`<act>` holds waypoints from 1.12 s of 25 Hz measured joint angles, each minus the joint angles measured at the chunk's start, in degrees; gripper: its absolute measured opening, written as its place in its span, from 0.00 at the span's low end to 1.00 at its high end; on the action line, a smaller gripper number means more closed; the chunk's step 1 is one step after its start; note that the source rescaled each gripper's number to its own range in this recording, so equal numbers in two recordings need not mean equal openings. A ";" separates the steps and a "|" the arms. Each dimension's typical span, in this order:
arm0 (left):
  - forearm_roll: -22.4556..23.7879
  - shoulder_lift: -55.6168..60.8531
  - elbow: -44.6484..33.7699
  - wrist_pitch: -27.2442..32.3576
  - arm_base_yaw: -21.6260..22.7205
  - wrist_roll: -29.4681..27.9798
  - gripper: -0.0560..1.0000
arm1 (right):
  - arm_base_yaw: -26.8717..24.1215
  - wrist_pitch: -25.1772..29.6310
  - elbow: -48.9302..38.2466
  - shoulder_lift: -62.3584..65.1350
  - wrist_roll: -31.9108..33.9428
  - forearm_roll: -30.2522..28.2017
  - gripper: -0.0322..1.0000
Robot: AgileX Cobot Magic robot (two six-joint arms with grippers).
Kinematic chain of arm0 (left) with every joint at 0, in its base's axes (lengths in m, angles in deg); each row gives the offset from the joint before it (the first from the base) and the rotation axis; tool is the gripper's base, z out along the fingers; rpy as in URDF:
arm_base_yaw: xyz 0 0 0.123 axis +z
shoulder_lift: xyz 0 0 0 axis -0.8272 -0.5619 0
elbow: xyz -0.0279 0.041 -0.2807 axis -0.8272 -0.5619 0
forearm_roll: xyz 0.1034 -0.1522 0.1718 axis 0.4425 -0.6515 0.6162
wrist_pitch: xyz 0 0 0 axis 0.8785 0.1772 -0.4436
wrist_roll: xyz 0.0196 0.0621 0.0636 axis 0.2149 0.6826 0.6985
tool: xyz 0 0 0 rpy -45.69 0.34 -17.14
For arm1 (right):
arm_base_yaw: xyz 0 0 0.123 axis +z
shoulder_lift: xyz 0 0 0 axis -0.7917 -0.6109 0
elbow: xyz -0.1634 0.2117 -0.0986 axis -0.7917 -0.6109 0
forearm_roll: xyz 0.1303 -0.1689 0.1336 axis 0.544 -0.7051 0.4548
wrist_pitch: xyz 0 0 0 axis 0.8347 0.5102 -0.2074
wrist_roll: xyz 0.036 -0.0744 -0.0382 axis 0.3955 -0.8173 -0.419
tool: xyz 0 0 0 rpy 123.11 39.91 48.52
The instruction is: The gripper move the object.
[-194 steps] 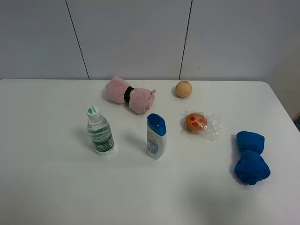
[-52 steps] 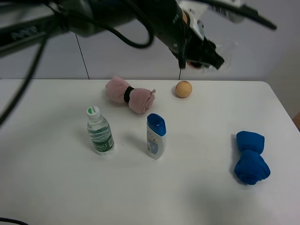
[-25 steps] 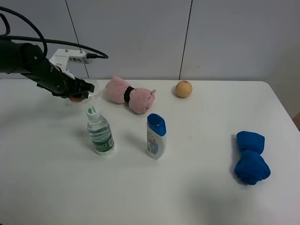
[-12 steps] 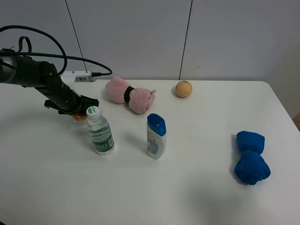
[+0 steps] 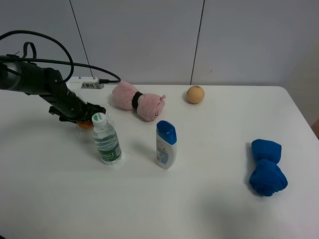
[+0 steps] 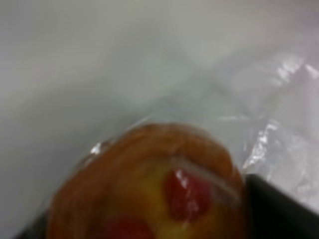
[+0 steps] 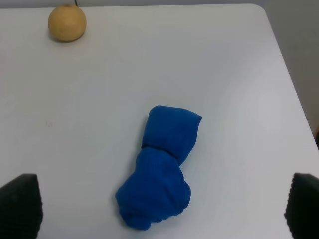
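Note:
The object (image 5: pixel 85 124), an orange bun with red spots in clear crinkly plastic, rests low at the table's left, just behind the water bottle's cap. My left gripper (image 5: pixel 81 117) is a black claw on a dark arm reaching in from the left, and it is opening to let go of the object. In the left wrist view the object (image 6: pixel 149 184) fills the lower middle of the frame, with a black finger (image 6: pixel 281 211) at its side. My right gripper (image 7: pixel 160 205) is open and empty, its two tips wide apart facing the blue towel. It is out of the exterior view.
A water bottle (image 5: pixel 105 142) stands right next to the object. A white bottle with a blue cap (image 5: pixel 165 145) stands mid-table. A pink rolled towel (image 5: pixel 138 101) and a tan ball (image 5: pixel 195 94) lie at the back. A blue rolled towel (image 5: pixel 267 168) lies at the right.
The left gripper carried the object from the right across to the left, then lowered it beside the water bottle. In the last half second it barely moved.

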 joint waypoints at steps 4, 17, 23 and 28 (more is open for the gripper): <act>0.00 0.00 0.00 -0.94 0.00 -0.24 0.94 | 0.00 0.00 0.00 0.00 0.00 0.00 1.00; 0.17 16.56 0.00 3.43 -1.15 0.48 0.99 | 0.00 0.00 0.00 0.00 0.00 0.00 1.00; 3.72 26.14 0.06 6.38 3.62 0.72 0.99 | 0.00 0.00 0.00 0.00 0.00 0.00 1.00; 7.89 32.59 0.06 13.68 11.35 0.72 0.99 | 0.00 0.00 0.00 0.00 0.00 0.00 1.00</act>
